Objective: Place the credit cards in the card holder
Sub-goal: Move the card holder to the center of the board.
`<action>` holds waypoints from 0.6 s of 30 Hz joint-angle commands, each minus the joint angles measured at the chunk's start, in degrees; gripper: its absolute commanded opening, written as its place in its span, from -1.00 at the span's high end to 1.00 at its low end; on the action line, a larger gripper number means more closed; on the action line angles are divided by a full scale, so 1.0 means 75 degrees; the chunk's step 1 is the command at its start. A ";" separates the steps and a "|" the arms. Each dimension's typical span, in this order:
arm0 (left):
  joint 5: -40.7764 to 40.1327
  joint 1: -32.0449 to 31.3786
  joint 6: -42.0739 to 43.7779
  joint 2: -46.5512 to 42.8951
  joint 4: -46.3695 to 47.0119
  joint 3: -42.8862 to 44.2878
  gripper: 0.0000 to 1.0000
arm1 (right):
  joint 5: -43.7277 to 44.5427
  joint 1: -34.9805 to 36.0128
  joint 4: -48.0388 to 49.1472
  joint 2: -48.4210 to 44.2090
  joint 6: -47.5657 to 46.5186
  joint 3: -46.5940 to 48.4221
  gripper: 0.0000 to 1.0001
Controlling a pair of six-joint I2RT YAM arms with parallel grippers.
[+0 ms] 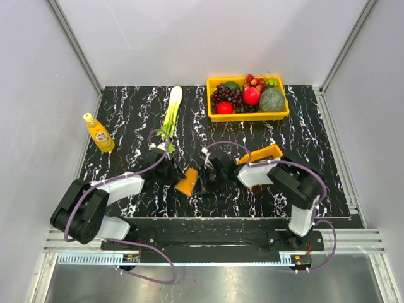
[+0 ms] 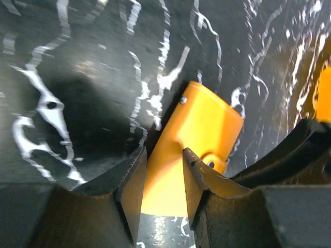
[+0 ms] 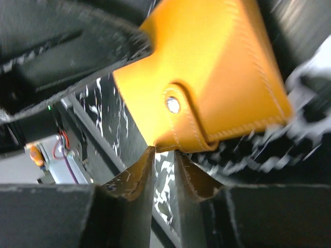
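While no credit cards show in any view, I'd call the task barely started: card holder (image 1: 187,182) sits mid-tabletop between the two pincers and looks folded shut with its tab snapped down, so opening it, finding the cards and slotting them in all remain. Left pincer (image 2: 163,175) has a finger on each side of the holder's narrow end; cannot tell whether they press it or just straddle it. Right pincer (image 3: 164,173) is narrowly spread, bare tabletop visible through the gap, nothing pinched, holder's corner just past the tips. Materials, big to small: tabletop (image 1: 303,126) glossy black slab with white marble veining, hard and flat; basket (image 1: 249,117) rigid yellow plastic, rectangular, piled with fruit; leek (image 1: 172,110) long, tapering, white to green; bottle (image 1: 99,134) yellow, small, upright; tray (image 1: 265,153) orange, raised walls, partly hidden; holder itself a smooth orange leather-like sheet, stitched edges, rounded corners; snap stud (image 3: 172,105) small, round, shiny metal
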 commanded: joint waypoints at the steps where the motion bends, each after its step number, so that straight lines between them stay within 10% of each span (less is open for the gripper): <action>1: 0.0150 -0.0616 0.0127 0.0194 -0.0267 0.0372 0.23 | 0.1015 0.0477 0.0460 -0.0884 0.0663 -0.0960 0.41; 11: -0.0918 -0.0698 0.0606 -0.0835 -0.1804 0.0900 -0.04 | 0.2739 0.0466 -0.2809 -0.2713 -0.1304 -0.0178 0.18; 18: 0.0054 -0.1038 0.1041 -0.0886 -0.1886 0.1051 -0.15 | 0.2283 0.0466 -0.3337 -0.1744 -0.2265 0.0864 0.11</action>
